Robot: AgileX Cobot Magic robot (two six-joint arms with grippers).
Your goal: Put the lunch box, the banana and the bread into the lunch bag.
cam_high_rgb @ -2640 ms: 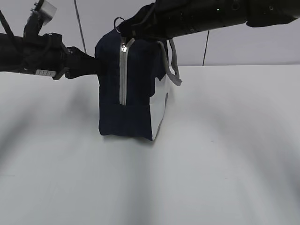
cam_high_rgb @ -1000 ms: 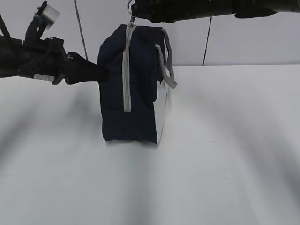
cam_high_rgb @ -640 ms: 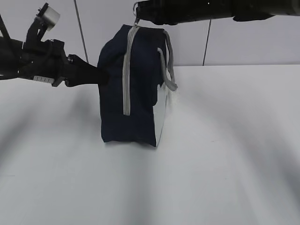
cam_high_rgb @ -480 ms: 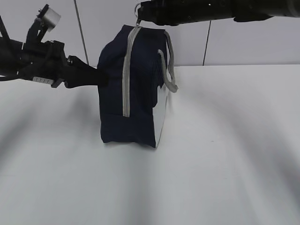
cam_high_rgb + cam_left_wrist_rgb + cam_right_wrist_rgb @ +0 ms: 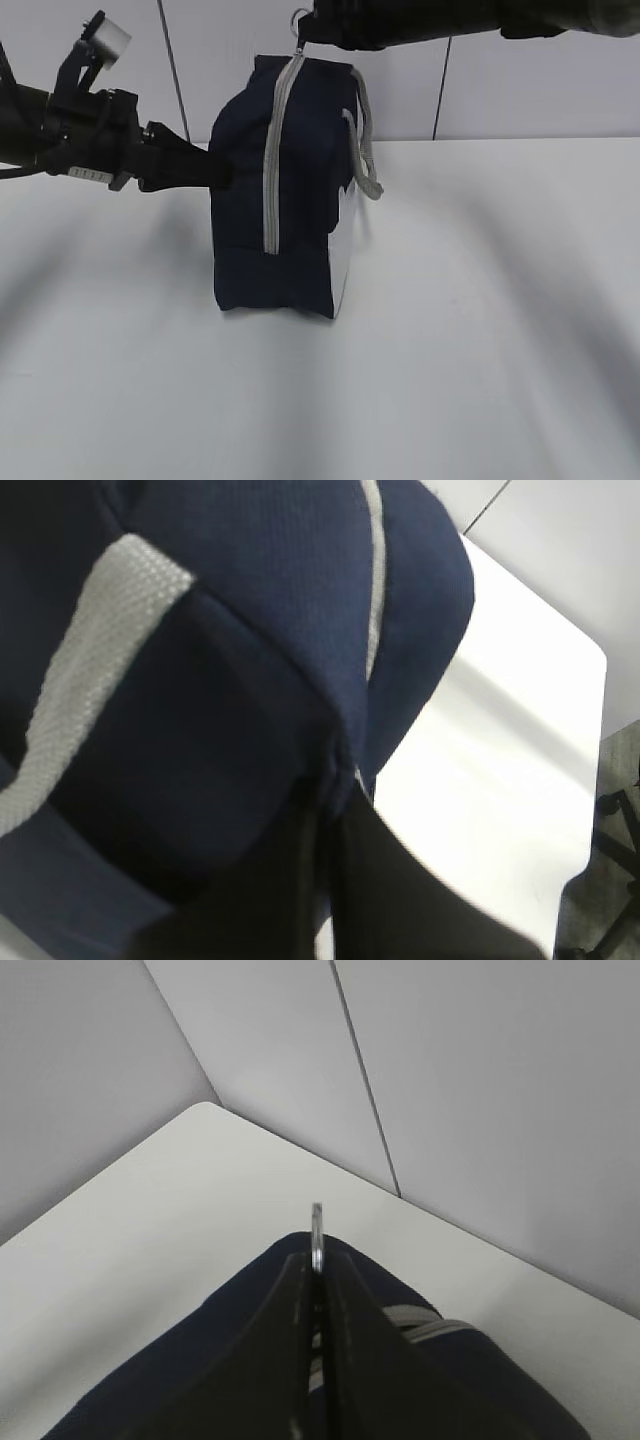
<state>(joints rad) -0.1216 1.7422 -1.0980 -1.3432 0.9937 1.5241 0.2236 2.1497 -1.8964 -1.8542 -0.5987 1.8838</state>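
We saw the lunch bag [image 5: 280,190] standing upright on the white table [image 5: 480,330], left of centre, its grey zipper [image 5: 272,160] running up the near face and a grey strap handle [image 5: 362,140] hanging at its right. Our left gripper [image 5: 215,172] reached in from the left, its fingers [image 5: 320,870] pressed nearly together on a fold of the bag's navy fabric on its left side. Our right gripper [image 5: 305,30] hung over the bag's top, its fingers [image 5: 345,1350] closed tight on the metal ring pull [image 5: 316,1235] at the zipper's upper end. We could not see the lunch box, banana or bread in any view.
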